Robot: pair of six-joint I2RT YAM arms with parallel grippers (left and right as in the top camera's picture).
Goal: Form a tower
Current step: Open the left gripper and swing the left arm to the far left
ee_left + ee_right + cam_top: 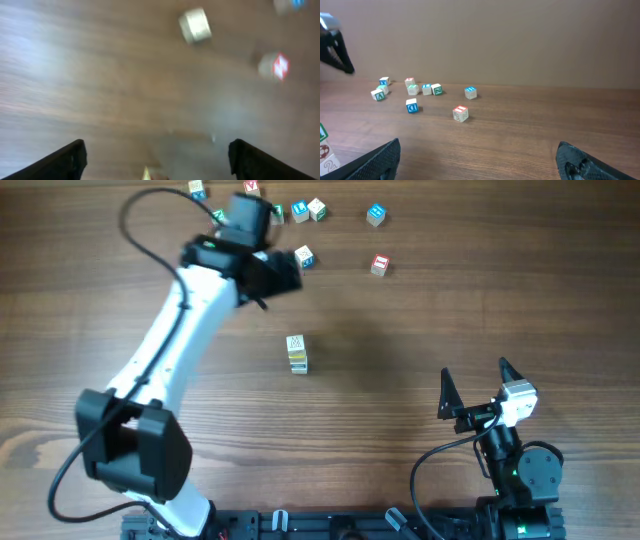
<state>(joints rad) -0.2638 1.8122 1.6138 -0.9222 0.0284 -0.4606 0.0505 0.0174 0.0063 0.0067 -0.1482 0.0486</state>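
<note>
wooden table (420,310): tower (296,353) well apart from left gripper (283,272), right gripper (475,372).

Shows smooth brown wood grain with a soft sheen across the table (450,300). Looks like pale bare wood in the tower (296,353) and the loose cubes (380,265), faces printed matt. Gleams glossy white plastic along the left arm (180,320); turns matt black plastic at the right gripper (475,370).

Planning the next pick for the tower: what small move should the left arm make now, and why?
Probably ease the left gripper forward to the nearest loose cube: its jaws stand wide open and empty, that cube lies ahead of them, not between them, and the tower is short.
</note>
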